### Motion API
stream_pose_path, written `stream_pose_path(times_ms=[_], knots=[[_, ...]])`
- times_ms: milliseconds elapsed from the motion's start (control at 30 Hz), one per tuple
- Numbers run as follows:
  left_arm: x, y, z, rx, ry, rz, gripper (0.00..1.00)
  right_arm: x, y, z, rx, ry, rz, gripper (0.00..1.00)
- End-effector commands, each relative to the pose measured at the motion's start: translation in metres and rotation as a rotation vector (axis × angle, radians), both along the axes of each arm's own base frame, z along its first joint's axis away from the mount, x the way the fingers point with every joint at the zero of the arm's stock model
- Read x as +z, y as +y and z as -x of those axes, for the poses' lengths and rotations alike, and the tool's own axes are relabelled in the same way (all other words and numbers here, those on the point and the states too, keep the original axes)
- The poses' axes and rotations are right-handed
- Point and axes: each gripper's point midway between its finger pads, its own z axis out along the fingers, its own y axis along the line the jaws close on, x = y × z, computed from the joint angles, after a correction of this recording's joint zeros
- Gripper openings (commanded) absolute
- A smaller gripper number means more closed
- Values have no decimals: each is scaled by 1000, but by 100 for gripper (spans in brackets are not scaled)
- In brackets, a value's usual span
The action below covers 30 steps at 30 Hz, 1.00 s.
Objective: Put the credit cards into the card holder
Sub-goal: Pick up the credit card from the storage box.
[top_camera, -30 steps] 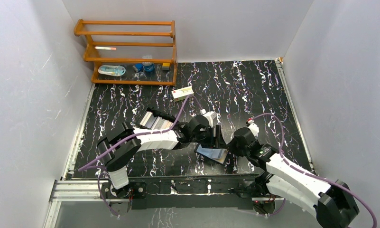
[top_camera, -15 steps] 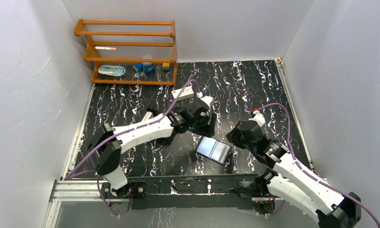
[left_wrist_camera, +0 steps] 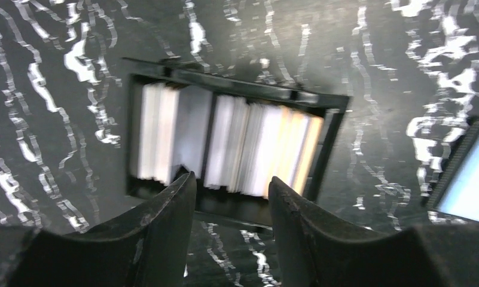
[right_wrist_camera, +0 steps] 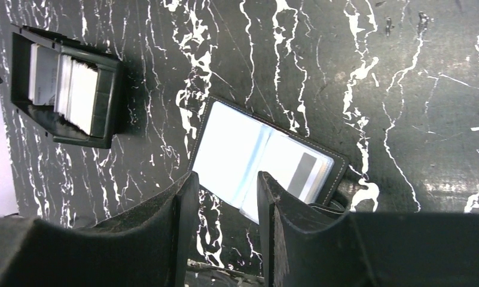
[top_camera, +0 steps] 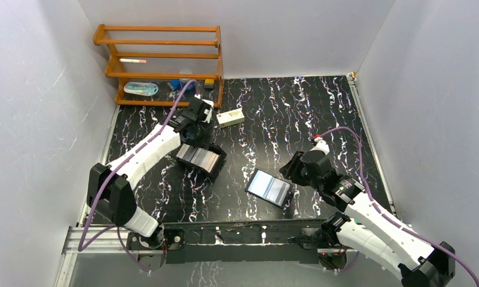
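Left gripper [left_wrist_camera: 231,179]: jaws parted to a middling gap, nothing between them. We see it hanging over the black box [left_wrist_camera: 237,91], fingertips above the wall nearest the wrist camera. Whether it touches, we cannot tell.
Right gripper [right_wrist_camera: 226,176]: jaws likewise apart and empty. It is poised beside the card holder [right_wrist_camera: 261,158], at the holder's right edge in the overhead view.
Credit cards [left_wrist_camera: 225,143]: all but one of those we can make out stand on edge inside the black box, in two batches with a divider between. The left batch is white; the right batch shades to cream and pale orange in the left wrist view, which is blurred. No print legible.
Black box, placing: on the left half of the table [top_camera: 308,113], lid open, well apart from the card holder.
Card holder, placing: lies open and flat, glossy pale sleeves up, near the front edge between the two arms and closer to the right one. We note a dark stripe showing in its right-hand sleeve; it belongs to a credit card.
Carton [top_camera: 231,117]: cream oblong, lying beyond the black box, near the rack.
Rack [top_camera: 159,66]: wooden shelves in the far left corner, small items on the lower shelves.
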Motion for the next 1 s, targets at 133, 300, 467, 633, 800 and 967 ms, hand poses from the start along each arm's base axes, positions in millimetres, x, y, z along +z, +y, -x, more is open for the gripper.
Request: stream_pose_path(times_ms=[133, 300, 467, 633, 800, 967], knots=[[-9, 57, -15, -6, 21, -206, 37, 20, 15, -8, 27, -58, -87, 48], [-27, 53, -21, -67, 45, -205, 48, 22, 14, -8, 23, -73, -94, 48], [-39, 34, -15, -102, 87, -110, 42, 19, 14, -8, 23, -69, -89, 47], [-51, 29, -12, -127, 120, -94, 32, 17, 14, -8, 25, -65, -88, 45], [-65, 25, -10, -148, 156, -82, 33, 20, 14, -9, 26, -79, -90, 45], [-77, 26, -9, -149, 185, -89, 35, 20, 13, -9, 21, -79, -86, 44]])
